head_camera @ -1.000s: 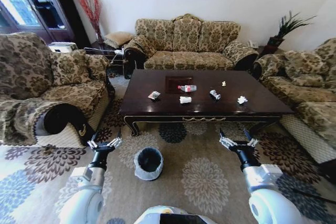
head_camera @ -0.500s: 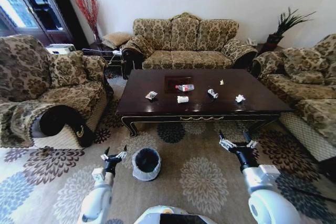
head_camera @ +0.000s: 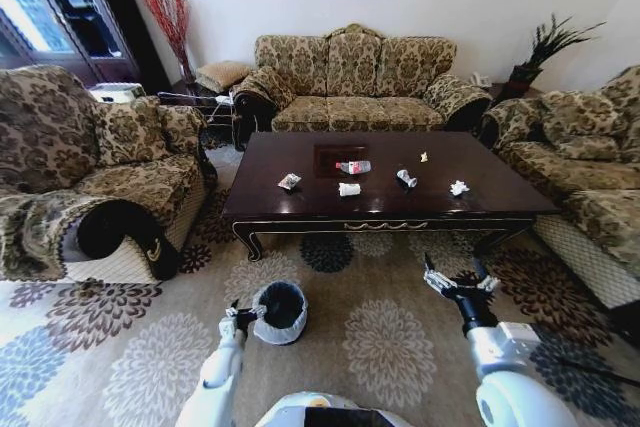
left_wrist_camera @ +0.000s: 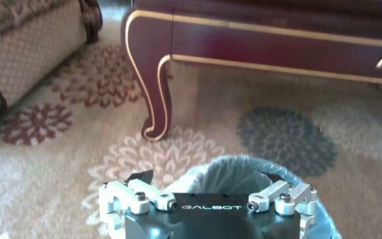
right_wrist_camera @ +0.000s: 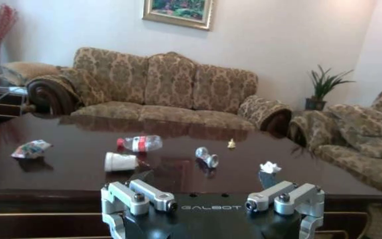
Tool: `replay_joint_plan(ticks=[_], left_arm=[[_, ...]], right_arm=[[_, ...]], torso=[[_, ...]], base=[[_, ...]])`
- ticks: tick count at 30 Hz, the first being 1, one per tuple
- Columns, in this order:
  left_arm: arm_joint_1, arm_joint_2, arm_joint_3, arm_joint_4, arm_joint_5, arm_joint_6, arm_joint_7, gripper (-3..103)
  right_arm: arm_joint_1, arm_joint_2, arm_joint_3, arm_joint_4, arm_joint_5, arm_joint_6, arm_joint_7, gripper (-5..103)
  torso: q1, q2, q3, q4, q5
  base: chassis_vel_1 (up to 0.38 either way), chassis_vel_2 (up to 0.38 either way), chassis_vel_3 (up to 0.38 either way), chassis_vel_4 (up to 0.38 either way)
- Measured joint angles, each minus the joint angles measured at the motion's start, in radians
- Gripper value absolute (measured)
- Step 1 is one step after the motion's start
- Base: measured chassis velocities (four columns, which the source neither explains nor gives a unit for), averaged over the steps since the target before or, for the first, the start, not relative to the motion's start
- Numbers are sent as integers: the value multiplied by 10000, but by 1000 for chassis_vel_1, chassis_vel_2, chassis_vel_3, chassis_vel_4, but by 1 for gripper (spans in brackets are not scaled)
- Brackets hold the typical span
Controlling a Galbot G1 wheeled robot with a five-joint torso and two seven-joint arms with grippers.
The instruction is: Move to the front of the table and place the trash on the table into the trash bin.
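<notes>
Trash (head_camera: 349, 189) lies scattered on the dark counter (head_camera: 500, 202) ahead of me: a bottle (right_wrist_camera: 139, 143), a white cup (right_wrist_camera: 121, 161), paper wads. My left claw (head_camera: 241, 312) hangs spread wide at the trash bin (head_camera: 279, 311) on the rug before the counter; my right claw (head_camera: 460, 284) hovers wide, facing the counter's front edge.

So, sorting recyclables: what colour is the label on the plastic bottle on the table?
Red, on the clear plastic bottle; the right wrist view shows it best.
</notes>
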Motion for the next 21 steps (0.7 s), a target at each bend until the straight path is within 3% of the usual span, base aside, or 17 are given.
replay_joint_plan(ticks=[9,14,21], left_arm=[[-1274,82,304,2154,37,125,-230,100],[-2376,-15,209,3853,193,-147,-253,100],[-2975,-17,137,4778,207,-169,-220,100]], right_arm=[[-135,135,93,214,-31,26,351,100],[-165,169,121,215,-52,51,512,100],[-171,267,137,268,-131,51,655,100]], torso=[[0,0,0,2,-3],[1,-1,0,0,-2],[0,0,-1,1,-2]], base=[[0,0,0,0],[0,0,0,0],[0,0,0,0]])
